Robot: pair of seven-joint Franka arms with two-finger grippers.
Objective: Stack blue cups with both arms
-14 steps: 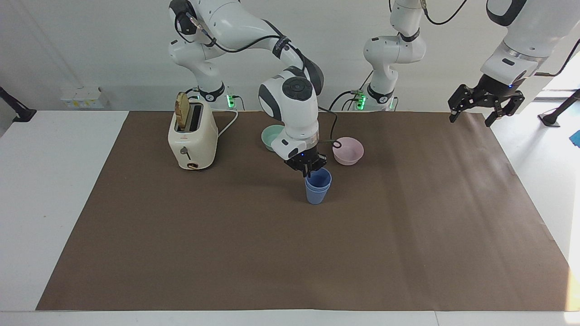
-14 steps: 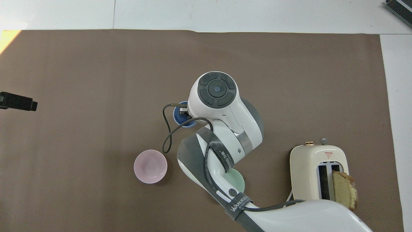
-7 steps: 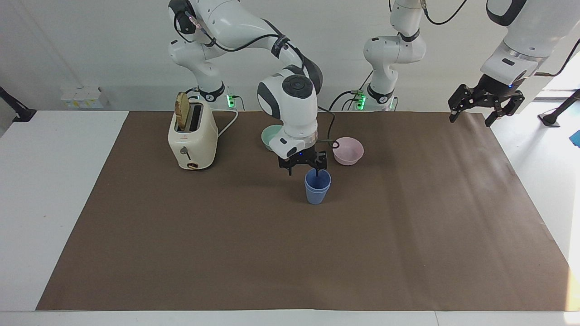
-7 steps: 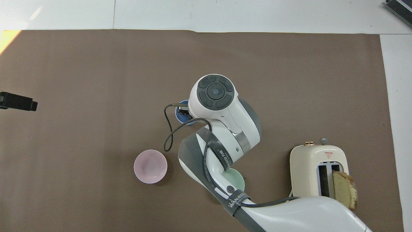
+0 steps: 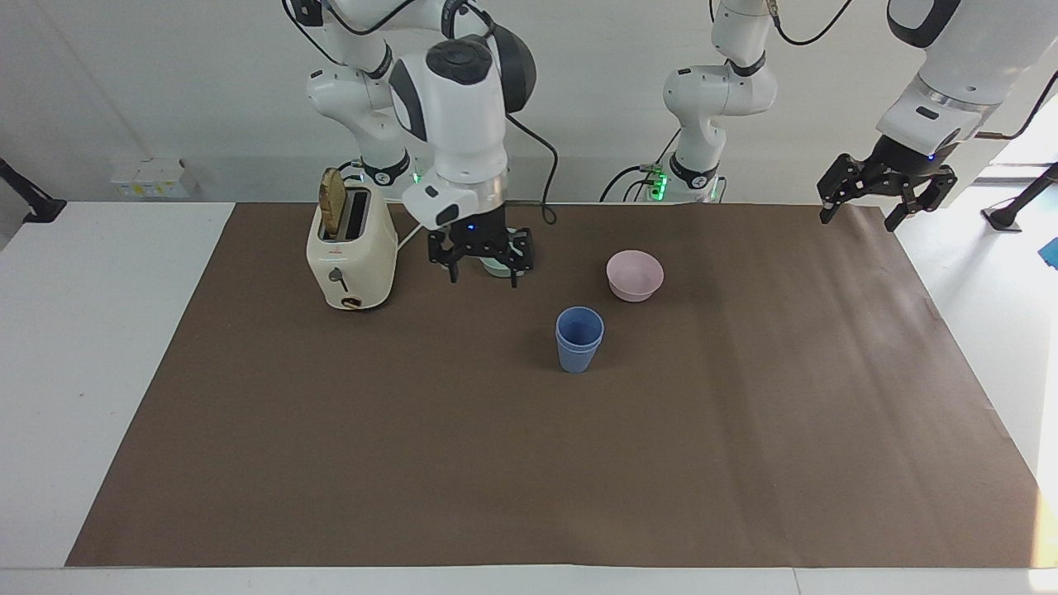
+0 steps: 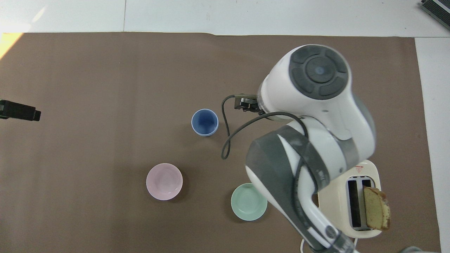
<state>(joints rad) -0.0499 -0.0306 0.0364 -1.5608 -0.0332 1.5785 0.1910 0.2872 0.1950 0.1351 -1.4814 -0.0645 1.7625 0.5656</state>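
Note:
The two blue cups (image 5: 579, 339) stand nested one in the other, upright on the brown mat near the table's middle; they also show in the overhead view (image 6: 204, 122). My right gripper (image 5: 481, 263) is open and empty, raised in the air beside the toaster and beyond the teal-green bowl, apart from the cups. In the overhead view its wrist hides most of it. My left gripper (image 5: 887, 200) is open and empty, waiting high over the mat's edge at the left arm's end; only its tip (image 6: 19, 114) shows in the overhead view.
A pink bowl (image 5: 635, 275) sits nearer to the robots than the cups. A teal-green bowl (image 6: 249, 201) sits beside it, toward the right arm's end. A cream toaster (image 5: 351, 248) with a bread slice (image 5: 333, 202) stands at the right arm's end.
My right gripper opened and let go of the upper cup, rose, and swung away toward the toaster. The cups stay nested. The left arm has not moved.

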